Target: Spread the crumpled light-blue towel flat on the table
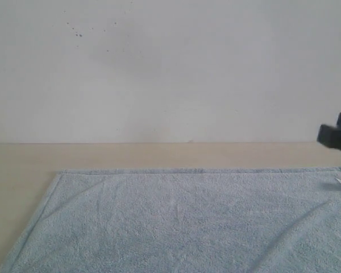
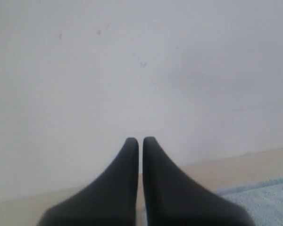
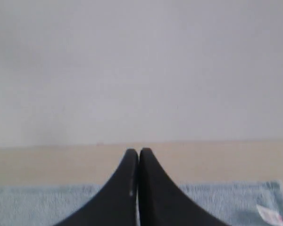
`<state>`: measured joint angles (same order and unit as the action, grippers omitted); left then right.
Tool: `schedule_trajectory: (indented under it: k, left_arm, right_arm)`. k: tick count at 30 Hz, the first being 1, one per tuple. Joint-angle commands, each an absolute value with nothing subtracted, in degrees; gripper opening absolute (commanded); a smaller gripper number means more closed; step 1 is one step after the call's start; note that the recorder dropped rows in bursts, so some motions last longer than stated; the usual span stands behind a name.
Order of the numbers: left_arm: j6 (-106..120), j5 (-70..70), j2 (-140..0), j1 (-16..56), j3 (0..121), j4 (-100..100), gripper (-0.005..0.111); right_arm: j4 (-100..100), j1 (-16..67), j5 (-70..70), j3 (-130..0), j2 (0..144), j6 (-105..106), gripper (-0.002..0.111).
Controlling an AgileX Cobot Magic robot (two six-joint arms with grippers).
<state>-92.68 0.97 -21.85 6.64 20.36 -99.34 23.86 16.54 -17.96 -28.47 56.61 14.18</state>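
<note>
Towel [image 1: 182,222] lies flat on the bench [image 1: 23,156]. Its far hem runs side to side, parallel to the wall [image 1: 170,68]. The near edge is out of frame, so the long axis is undetermined. Only the exterior view shows the full far hem. Only the wrist views show the tips: left claw [image 2: 140,141] and right claw [image 3: 139,151] pressed together, gripping nothing.

exterior low, facing wall [image 1: 170,68] | wrists level, likewise | shared: towel [image 1: 176,222] edge
</note>
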Motion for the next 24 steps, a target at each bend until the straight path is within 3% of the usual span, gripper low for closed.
schedule_trajectory:
  k: [1,5,16,24]
  left_arm:
    - [-90.2,-3.0,-11.2,6.4,17.1,-99.9,0.004]
    - [-94.1,-3.3,-5.5,6.4,13.5,-99.9,0.004]
    - [-100.2,-4.2,0.0,6.4,13.0,-99.9,0.004]
    - [-100.2,0.4,0.0,6.4,3.0,-99.9,0.004]
  right_arm:
    - [22.8,16.6,-14.4,-25.8,45.8,16.5,0.000]
    - [23.1,16.6,0.0,-23.4,35.0,13.6,0.000]
    - [22.8,16.6,1.4,-14.3,2.8,14.9,0.000]
    - [22.8,16.6,0.6,-4.8,0.0,13.0,0.000]
